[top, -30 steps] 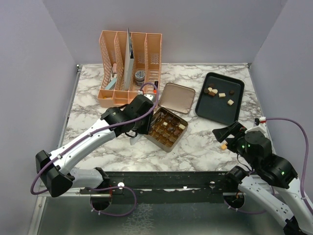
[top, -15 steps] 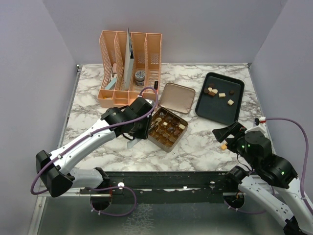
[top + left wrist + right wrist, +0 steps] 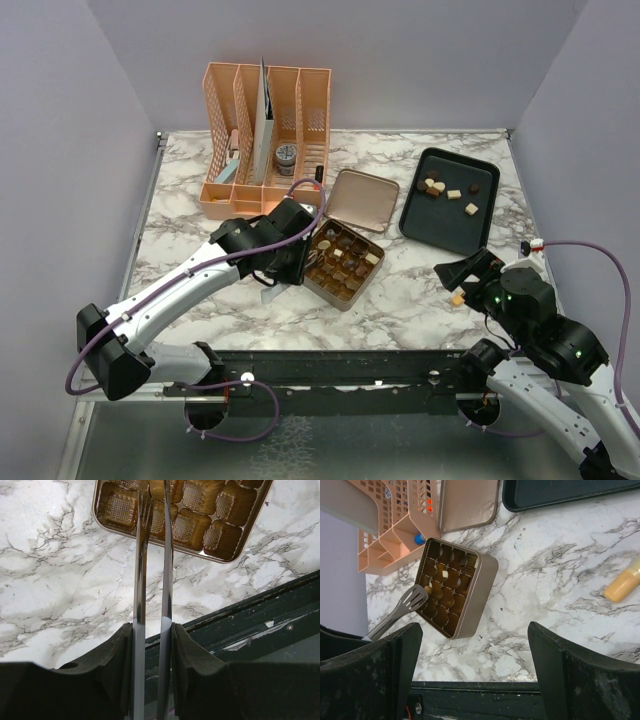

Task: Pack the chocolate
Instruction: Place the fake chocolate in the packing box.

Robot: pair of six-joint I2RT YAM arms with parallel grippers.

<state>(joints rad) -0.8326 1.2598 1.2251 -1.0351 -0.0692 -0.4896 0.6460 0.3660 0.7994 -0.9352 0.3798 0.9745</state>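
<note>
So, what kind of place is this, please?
Probably a robot test cell, not a home: plain walls box in a marble-look table, and the left arm and right arm are mounted on a rail at its near edge.

The left arm [image 3: 170, 295] stretched from its base at the near left corner diagonally up toward the middle of the surface [image 3: 400, 300], wrist bent downward. The left hand [image 3: 152, 650] was clamped on a pair of metal tongs [image 3: 141, 580], its two dark fingers [image 3: 117, 670] pressing the blades nearly together. The right arm [image 3: 560, 350] was folded close to its base at the near right, and the right hand [image 3: 465, 272] hung above the surface, its fingers [image 3: 375, 675] spread wide with nothing between them.
</note>
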